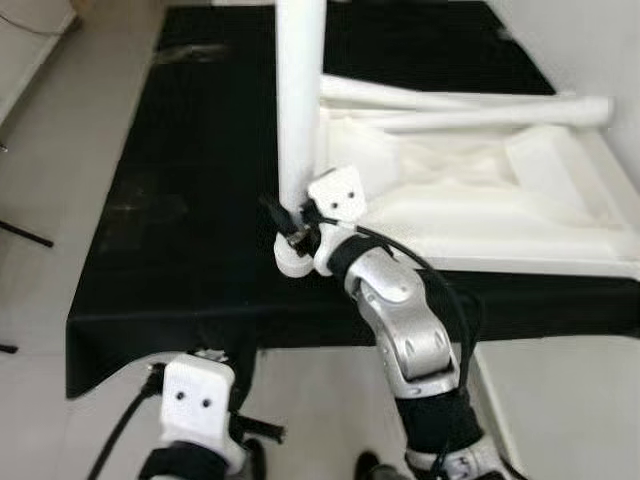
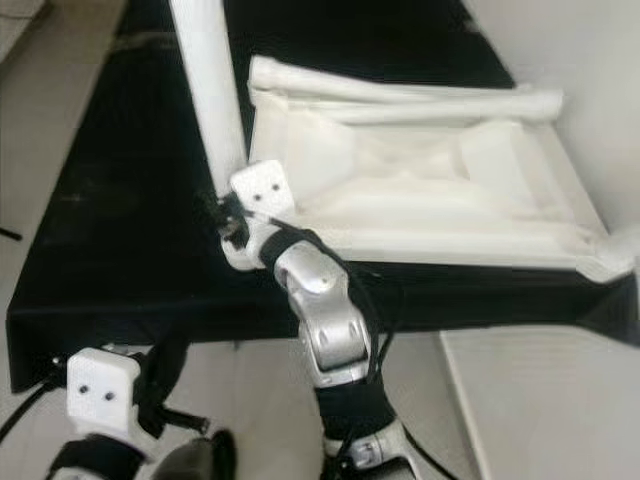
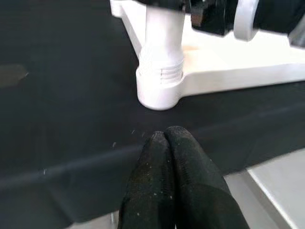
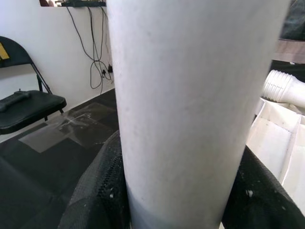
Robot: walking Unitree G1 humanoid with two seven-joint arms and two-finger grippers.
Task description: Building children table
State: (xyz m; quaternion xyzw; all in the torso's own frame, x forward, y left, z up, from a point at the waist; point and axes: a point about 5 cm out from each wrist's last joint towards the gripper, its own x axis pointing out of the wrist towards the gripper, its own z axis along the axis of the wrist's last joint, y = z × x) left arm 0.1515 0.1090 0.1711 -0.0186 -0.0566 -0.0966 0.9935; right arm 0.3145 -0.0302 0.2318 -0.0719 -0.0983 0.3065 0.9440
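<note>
The white tabletop point(image 1: 520, 230) lies upside down on a black-covered table point(image 1: 200, 200). One white leg point(image 1: 300, 100) stands upright in the socket point(image 3: 159, 90) at the tabletop's near-left corner. My right gripper point(image 1: 290, 215) is shut on this leg point(image 4: 190, 119) just above the socket, a black finger point(image 4: 95, 195) on each side. Two more white legs point(image 1: 450, 100) lie across the far edge of the tabletop. My left gripper point(image 3: 164, 136) hangs low before the table's front edge, fingers shut together on nothing, pointing at the socket corner.
A white wall point(image 1: 600, 50) runs close along the right of the table. A pale flat panel point(image 1: 560, 400) lies on the floor at lower right. Light floor point(image 1: 60, 200) spreads to the left. A black folding chair point(image 4: 24, 105) and hanging cables point(image 4: 95, 52) stand by a wall.
</note>
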